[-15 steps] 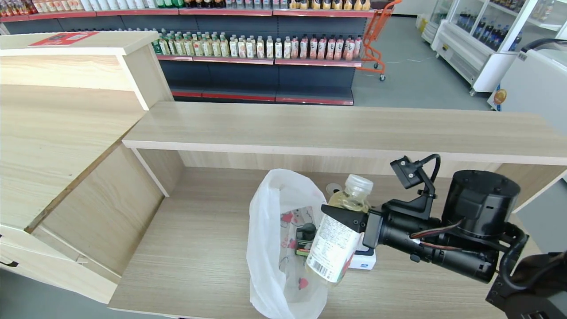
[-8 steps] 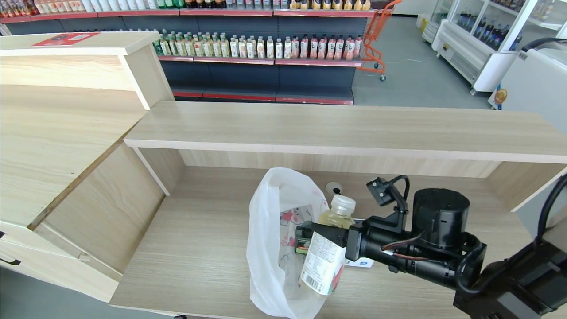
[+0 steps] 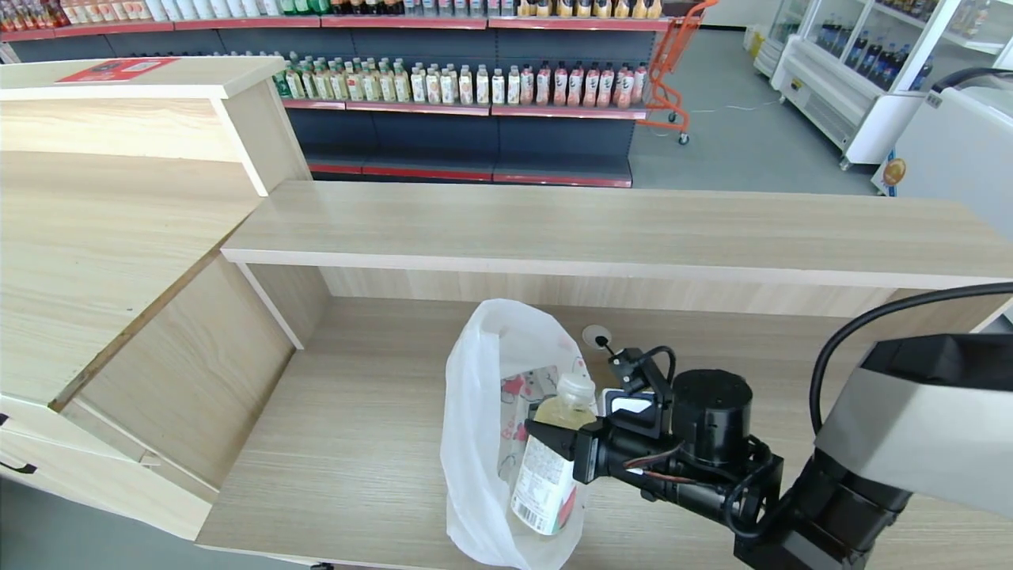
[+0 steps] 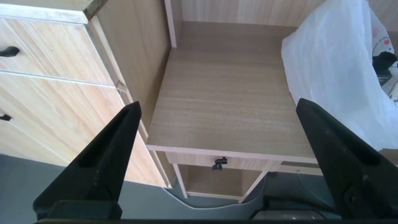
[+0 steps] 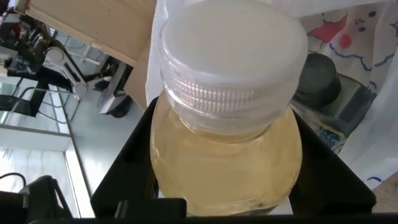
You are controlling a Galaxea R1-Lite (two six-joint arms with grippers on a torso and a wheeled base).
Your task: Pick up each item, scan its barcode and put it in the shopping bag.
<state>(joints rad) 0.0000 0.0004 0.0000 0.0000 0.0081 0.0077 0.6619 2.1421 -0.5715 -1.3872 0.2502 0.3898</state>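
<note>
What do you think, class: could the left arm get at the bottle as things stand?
Probably not easily. The open left end effector hangs near the counter's front edge, and the shopping bag's white wall stands between it and the bottle, which the right end effector grips in the bag's mouth.

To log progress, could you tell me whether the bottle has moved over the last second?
Yes. The bottle, held by the right gripper, has dropped leftward from beside the counter's cable hole into the shopping bag.
</note>
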